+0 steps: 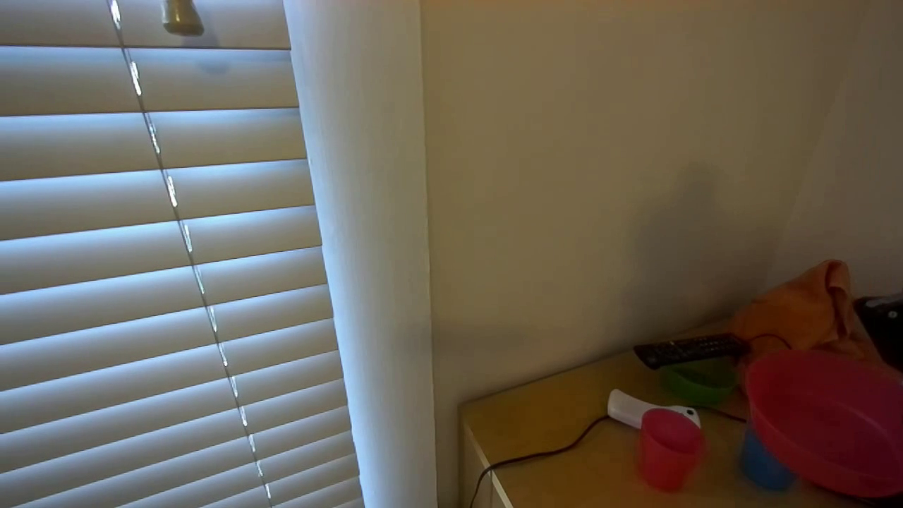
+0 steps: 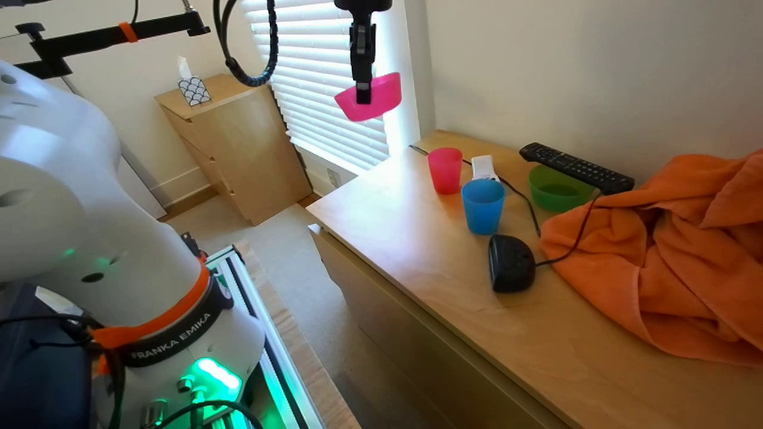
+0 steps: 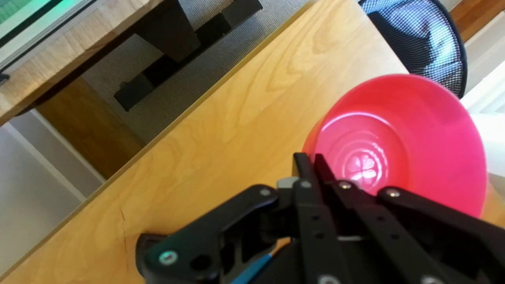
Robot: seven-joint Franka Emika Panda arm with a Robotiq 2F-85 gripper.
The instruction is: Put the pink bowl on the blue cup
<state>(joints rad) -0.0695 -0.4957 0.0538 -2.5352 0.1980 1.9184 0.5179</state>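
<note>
Cloth point(image 2: 673, 256), green bowl point(image 2: 555, 196), blue cup point(image 2: 483, 208) and pink cup point(image 2: 445, 173) share the tabletop point(image 2: 390, 217).

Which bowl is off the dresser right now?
The pink bowl: the gripper holds it by the rim, tilted in the air. The green bowl sits on the dresser, out of the gripper's grasp.

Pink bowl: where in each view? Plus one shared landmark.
In an exterior view: pink bowl low at the right edge, partly hiding the blue cup.
In an exterior view: pink bowl near top centre, held by the end effector.
Wrist view: pink bowl right of centre.
Landmark in all three: wooden dresser top.
</note>
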